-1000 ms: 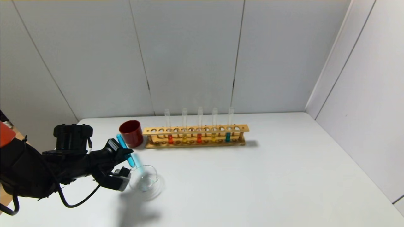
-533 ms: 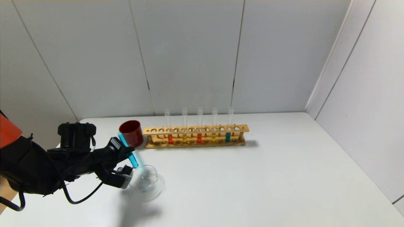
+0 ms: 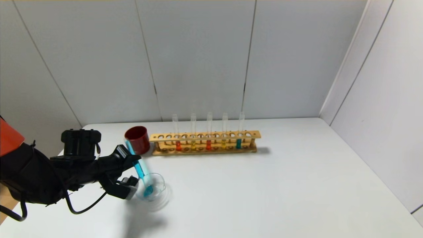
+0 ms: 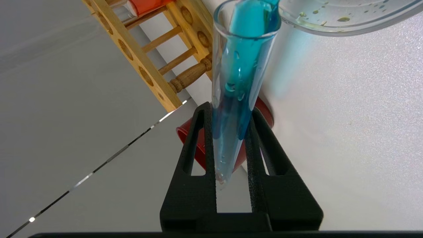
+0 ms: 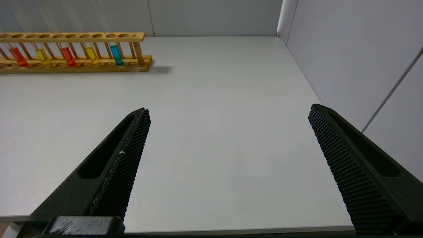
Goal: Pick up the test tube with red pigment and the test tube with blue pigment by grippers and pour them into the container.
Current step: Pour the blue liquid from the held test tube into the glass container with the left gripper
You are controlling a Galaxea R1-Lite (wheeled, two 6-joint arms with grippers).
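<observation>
My left gripper [image 3: 130, 162] is shut on the test tube with blue pigment [image 3: 139, 168] and holds it tilted, mouth down over the container [image 3: 161, 185], a low clear glass dish. Blue liquid runs along the tube to its mouth, and a small blue pool lies in the dish. In the left wrist view the black fingers [image 4: 201, 138] clamp the tube [image 4: 238, 66] near its round bottom, beside the dish rim [image 4: 330, 31]. Two test tubes with red pigment [image 3: 178, 145] [image 3: 208, 144] stand in the rack. My right gripper [image 5: 228, 110] hangs open over bare table near the front edge.
The wooden rack [image 3: 205, 135] stands at the back of the white table [image 3: 264, 191]; it also holds yellow tubes and another blue-teal tube [image 3: 238, 143]. A dark red cup [image 3: 137, 139] sits just left of the rack, behind the tilted tube. Walls close the back and right.
My left gripper has tipped the tube further toward the dish. The blue liquid has slid down to the tube's mouth, and blue now shows in the dish.
</observation>
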